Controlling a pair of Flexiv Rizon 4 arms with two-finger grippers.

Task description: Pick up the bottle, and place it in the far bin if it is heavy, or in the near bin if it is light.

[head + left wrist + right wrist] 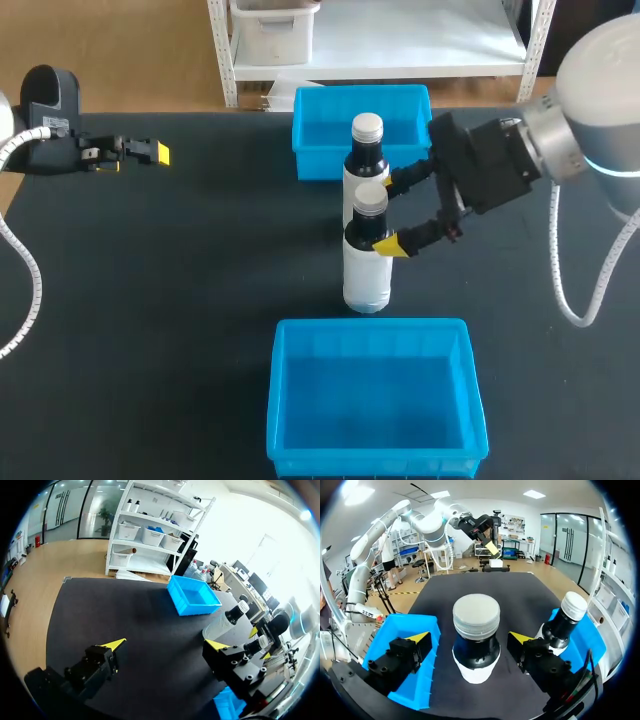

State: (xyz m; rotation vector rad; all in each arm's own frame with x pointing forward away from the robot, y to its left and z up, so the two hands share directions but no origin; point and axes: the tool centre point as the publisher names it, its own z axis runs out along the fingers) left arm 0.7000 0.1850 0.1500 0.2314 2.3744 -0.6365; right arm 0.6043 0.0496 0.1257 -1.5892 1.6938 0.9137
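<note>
Two bottles stood upright mid-table, the nearer bottle (367, 270) just in front of the farther bottle (365, 150), with the far bin (310, 140) at twelve o'clock and the near bin (290, 400) at six. From three o'clock, the right gripper (470, 639) straddled the nearer bottle's dark neck, fingers apart and not touching, likely lined up to grip below the cap. At ten o'clock the left gripper (166, 643) sat well away, fingers spread.

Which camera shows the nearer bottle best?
Right wrist view: the nearer bottle stands close up between the right end effector's open fingers. Head view shows its full height, but distant; left wrist view, only its cap and dark neck, far off.
</note>
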